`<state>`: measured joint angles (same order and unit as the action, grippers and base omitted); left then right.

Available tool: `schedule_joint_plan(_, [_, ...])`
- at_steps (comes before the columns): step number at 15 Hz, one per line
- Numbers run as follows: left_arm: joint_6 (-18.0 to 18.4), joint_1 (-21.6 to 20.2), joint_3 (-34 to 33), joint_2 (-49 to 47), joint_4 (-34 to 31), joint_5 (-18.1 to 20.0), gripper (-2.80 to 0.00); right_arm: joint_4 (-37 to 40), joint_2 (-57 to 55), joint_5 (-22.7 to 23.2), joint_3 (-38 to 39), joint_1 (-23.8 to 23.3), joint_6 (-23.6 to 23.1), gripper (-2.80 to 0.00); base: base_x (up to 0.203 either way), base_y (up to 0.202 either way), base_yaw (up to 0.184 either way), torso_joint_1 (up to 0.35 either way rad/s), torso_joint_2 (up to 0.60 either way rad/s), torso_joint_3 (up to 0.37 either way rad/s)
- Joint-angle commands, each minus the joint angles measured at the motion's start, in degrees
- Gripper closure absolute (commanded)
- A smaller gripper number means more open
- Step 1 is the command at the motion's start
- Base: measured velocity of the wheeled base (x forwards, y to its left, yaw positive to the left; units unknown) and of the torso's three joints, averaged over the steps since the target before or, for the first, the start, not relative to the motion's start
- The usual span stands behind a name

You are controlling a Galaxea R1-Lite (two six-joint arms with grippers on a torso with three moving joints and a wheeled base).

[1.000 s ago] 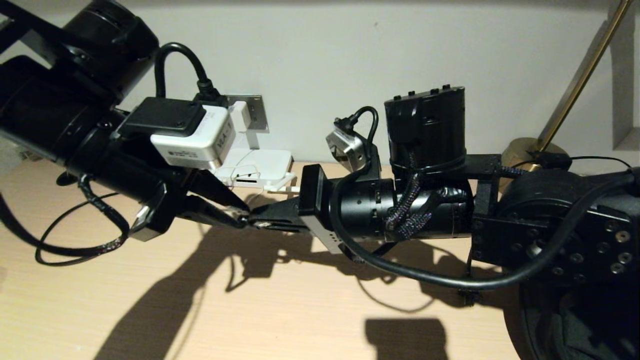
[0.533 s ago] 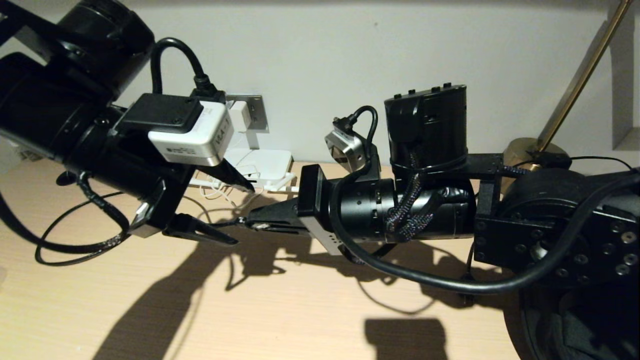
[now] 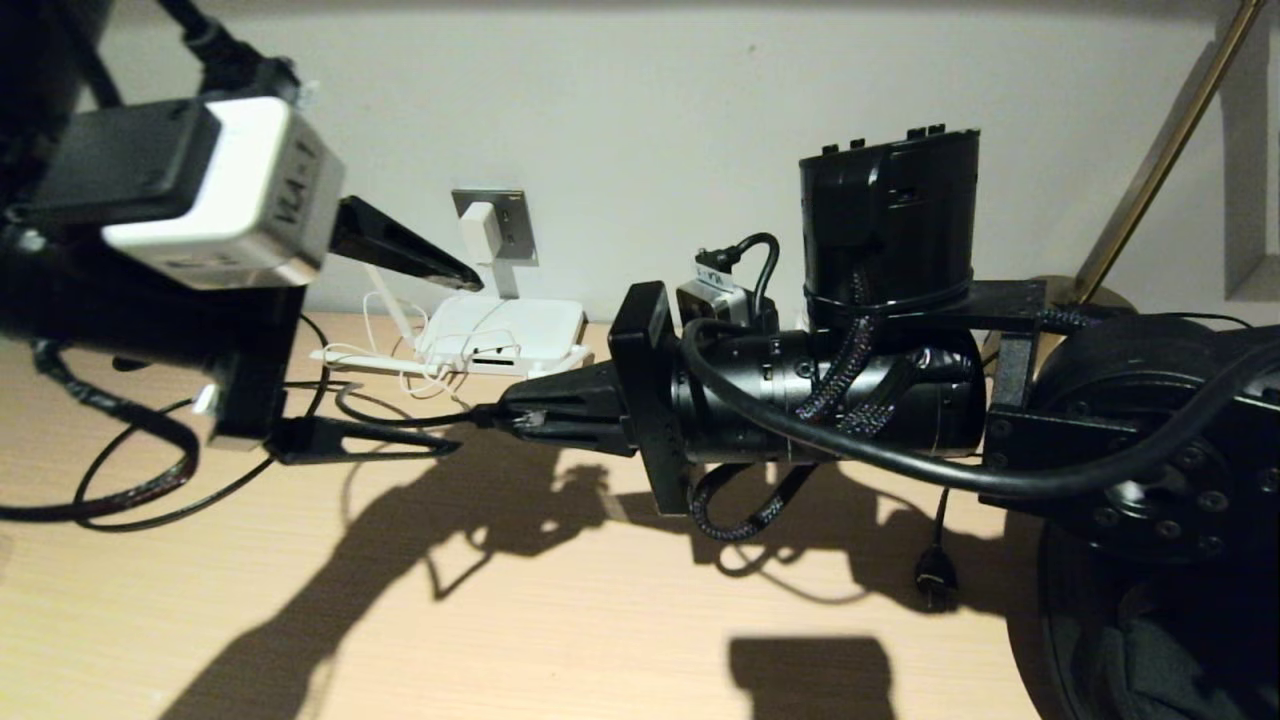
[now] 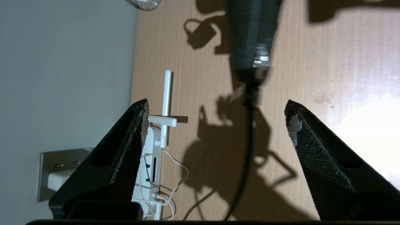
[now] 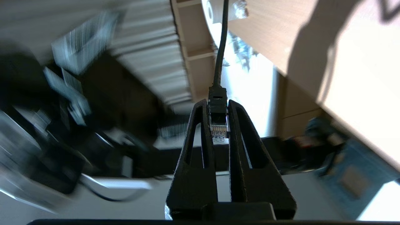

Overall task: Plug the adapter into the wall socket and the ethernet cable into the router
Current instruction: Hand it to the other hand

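One router [image 3: 505, 335], one adapter [image 3: 480, 232] in wall socket [image 3: 515, 225]; one ethernet cable [image 5: 217, 120].

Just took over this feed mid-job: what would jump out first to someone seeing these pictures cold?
Centre stage, the right gripper is shut on the ethernet cable by its clear plug, above the wooden desk. Opposite it, the left gripper gapes wide open and empty. Behind them, the adapter already sits in the wall socket, above the router.
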<state>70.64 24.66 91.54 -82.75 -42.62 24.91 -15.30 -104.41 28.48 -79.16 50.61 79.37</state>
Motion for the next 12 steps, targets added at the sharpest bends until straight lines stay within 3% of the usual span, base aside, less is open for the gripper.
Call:
schedule_joint_plan(1, [0.32, -0.15, -3.85, 7.66, 0.21, 0.57, -2.80, -0.17, -0.22, 0.26, -0.03, -0.34, 2.37, 0.00, 0.000, 0.000, 0.000, 0.000, 0.00, 0.000])
schedule_joint_plan(3, [0.25, -0.15, -7.65, 13.38, 0.60, 1.84, -2.80, -0.13, -0.51, 0.68, -0.60, -0.58, 4.22, 0.00, 0.000, 0.000, 0.000, 0.000, 0.00, 0.000])
schedule_joint_plan(5, [0.39, -0.14, -11.81, 17.72, 1.24, 2.59, -2.80, 0.03, -0.60, 1.96, -2.71, -1.17, 12.14, 0.00, 0.000, 0.000, 0.000, 0.000, 0.00, 0.000])
schedule_joint_plan(7, [0.34, -0.14, -16.64, 19.22, 9.38, 2.83, -2.80, 0.01, -0.63, 5.77, -4.89, -1.85, 20.49, 0.00, 0.000, 0.000, 0.000, 0.000, 0.00, 0.000])
schedule_joint_plan(9, [-0.59, -0.14, -21.69, 19.40, 19.84, 3.99, -2.80, 0.03, -1.28, 8.86, -7.80, -2.13, 24.94, 0.00, 0.000, 0.000, 0.000, 0.000, 0.00, 0.000])
schedule_joint_plan(12, [-1.10, -0.12, -22.22, 17.93, 23.19, 4.45, -2.80, 0.01, -2.85, 10.97, -12.10, -2.44, 31.38, 0.00, 0.000, 0.000, 0.000, 0.000, 0.00, 0.000])
